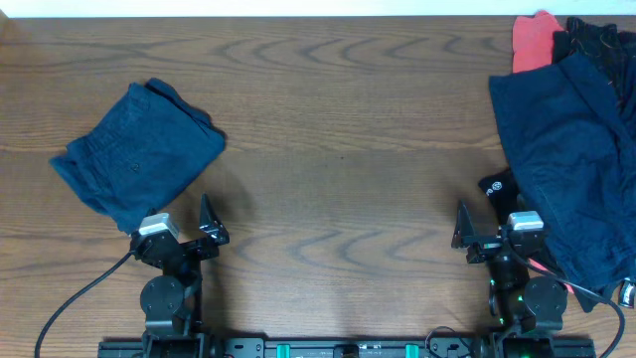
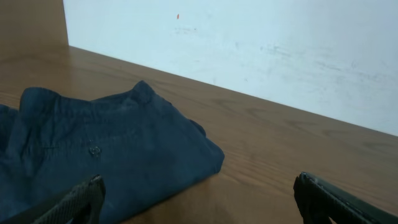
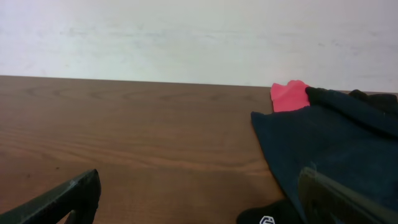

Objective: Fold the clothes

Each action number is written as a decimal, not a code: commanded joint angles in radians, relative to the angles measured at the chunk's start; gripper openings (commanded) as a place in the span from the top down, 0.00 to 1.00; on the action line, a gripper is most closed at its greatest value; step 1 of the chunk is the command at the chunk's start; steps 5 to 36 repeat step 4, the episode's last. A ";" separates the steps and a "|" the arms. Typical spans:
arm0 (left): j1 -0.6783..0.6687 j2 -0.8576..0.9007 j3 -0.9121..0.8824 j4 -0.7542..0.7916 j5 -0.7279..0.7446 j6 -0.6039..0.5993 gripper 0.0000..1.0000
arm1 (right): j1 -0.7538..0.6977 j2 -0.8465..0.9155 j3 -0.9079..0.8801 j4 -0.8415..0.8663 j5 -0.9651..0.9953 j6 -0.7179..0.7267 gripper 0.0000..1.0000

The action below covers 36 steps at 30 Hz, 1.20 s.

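Folded navy shorts [image 1: 134,154] lie at the left of the table; they also show in the left wrist view [image 2: 106,155]. My left gripper [image 1: 184,224] is open and empty just below them [image 2: 199,196]. A pile of clothes sits at the right: a large navy garment [image 1: 571,164], a coral-red piece [image 1: 534,38] and a black piece with a white logo [image 1: 497,185]. My right gripper [image 1: 487,227] is open and empty beside the pile's lower left edge [image 3: 199,193]. The right wrist view shows the navy garment [image 3: 329,143], the red piece [image 3: 289,96] and the logo [image 3: 267,220].
The wooden table [image 1: 338,149] stretches between the two heaps. A white wall [image 3: 186,37] stands behind the far edge. The arm bases [image 1: 169,298] and cables sit along the front edge.
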 commanded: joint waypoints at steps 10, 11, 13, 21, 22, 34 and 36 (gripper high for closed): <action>-0.002 0.002 -0.018 -0.040 -0.008 0.010 0.02 | 0.016 -0.005 -0.001 -0.003 0.003 -0.015 0.01; -0.002 0.002 -0.018 -0.040 -0.008 0.010 0.02 | 0.016 -0.005 -0.001 -0.003 0.003 -0.015 0.01; -0.002 0.002 -0.018 -0.040 -0.008 0.010 0.02 | 0.016 -0.005 -0.001 -0.003 0.003 -0.015 0.01; -0.002 0.002 -0.018 -0.040 -0.008 0.010 0.02 | 0.016 -0.005 -0.001 -0.003 0.003 -0.015 0.01; -0.002 0.002 -0.018 -0.040 -0.008 0.010 0.02 | 0.016 -0.005 -0.001 -0.003 0.003 -0.015 0.01; -0.002 0.002 -0.018 -0.040 -0.008 0.010 0.02 | 0.016 -0.005 -0.001 -0.003 0.003 -0.015 0.01; -0.002 0.002 -0.018 -0.040 -0.008 0.010 0.02 | 0.016 -0.005 -0.001 -0.003 0.003 -0.015 0.01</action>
